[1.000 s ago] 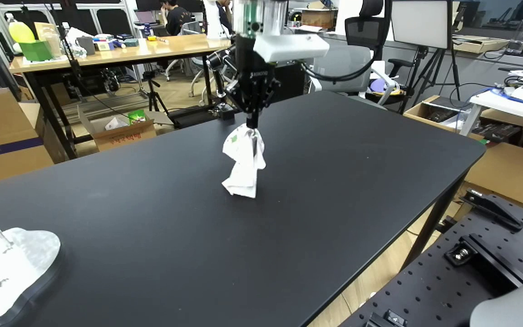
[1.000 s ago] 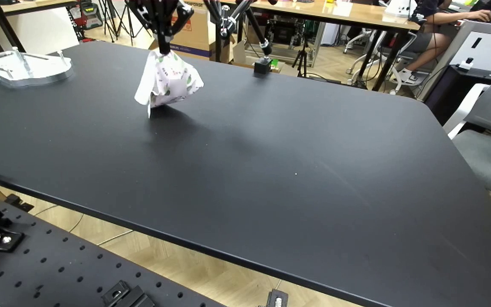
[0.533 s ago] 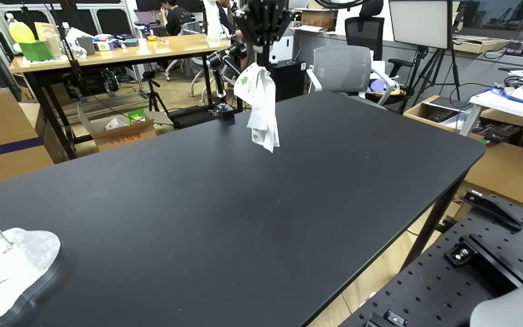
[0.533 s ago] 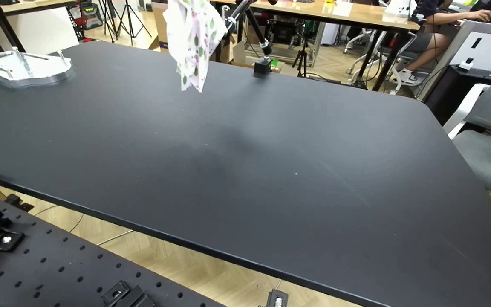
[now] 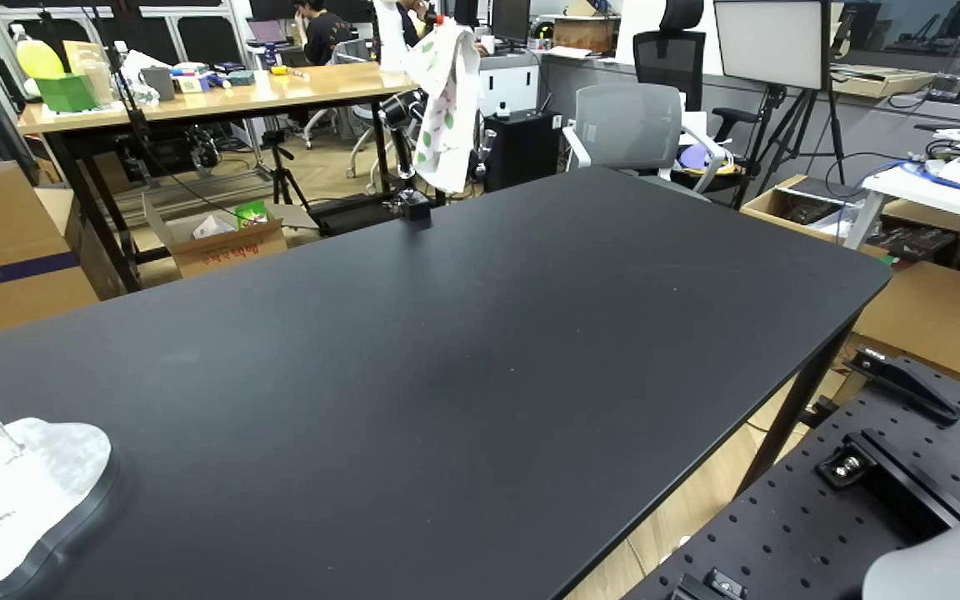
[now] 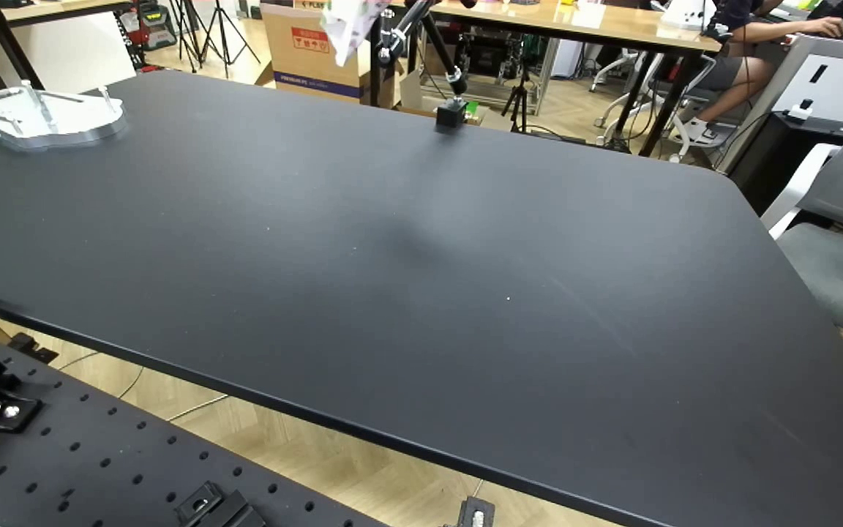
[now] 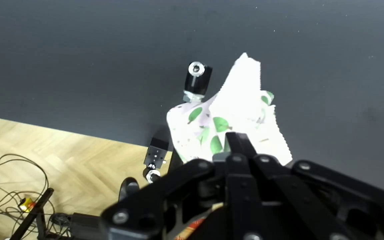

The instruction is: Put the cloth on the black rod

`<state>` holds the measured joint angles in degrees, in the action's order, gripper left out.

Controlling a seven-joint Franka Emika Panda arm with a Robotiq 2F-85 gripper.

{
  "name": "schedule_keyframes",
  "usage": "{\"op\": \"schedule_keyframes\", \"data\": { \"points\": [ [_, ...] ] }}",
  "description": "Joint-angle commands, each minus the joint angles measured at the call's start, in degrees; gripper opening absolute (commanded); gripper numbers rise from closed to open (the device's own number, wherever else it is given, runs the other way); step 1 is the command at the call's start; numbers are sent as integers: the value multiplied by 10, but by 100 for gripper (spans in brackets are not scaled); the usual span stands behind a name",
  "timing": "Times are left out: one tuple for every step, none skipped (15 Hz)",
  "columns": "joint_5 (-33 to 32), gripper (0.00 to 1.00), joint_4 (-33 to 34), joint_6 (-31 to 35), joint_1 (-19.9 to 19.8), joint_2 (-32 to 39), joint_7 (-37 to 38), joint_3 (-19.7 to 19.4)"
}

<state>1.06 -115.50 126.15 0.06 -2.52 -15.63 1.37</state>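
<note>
The cloth (image 7: 242,96) is white with green leaves. My gripper (image 7: 240,136) is shut on it in the wrist view, and the cloth hangs from the fingers. The cloth hangs in the air above the table's far edge in both exterior views (image 5: 447,108) (image 6: 352,25). The black rod (image 6: 429,36) belongs to a jointed stand at that edge. In the wrist view the rod's end (image 7: 197,81) shows just left of the cloth, and the cloth hides part of the rod. I cannot tell whether they touch. The gripper is out of view in both exterior views.
The stand's black base (image 6: 451,113) sits at the table's far edge. A clear plate with pegs (image 6: 41,117) lies on the black table (image 6: 421,293). A grey chair (image 5: 626,125) and cardboard boxes (image 5: 13,250) stand beyond the table. Cables (image 7: 15,186) lie on the floor.
The cloth has risen off the table and moved toward the stand at the far edge. The gripper has risen out of both exterior views.
</note>
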Motion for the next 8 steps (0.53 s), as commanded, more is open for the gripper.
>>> {"op": "schedule_keyframes", "data": {
  "points": [
    [-13, 0, 63, -23, -2, 40, -4, -11],
    [-15, 0, 68, -22, -3, 48, -2, -12],
    [-13, 0, 70, -23, -3, 56, -3, -13],
    [-13, 0, 70, -23, -4, 62, -2, -13],
    [-10, 0, 69, -27, -4, 67, -3, -13],
    [-11, 0, 66, -27, -5, 70, 1, -13],
    [-9, 0, 63, -31, -5, 72, 3, -13],
    [-9, 0, 57, -32, -6, 72, 5, -14]
  ]
}}
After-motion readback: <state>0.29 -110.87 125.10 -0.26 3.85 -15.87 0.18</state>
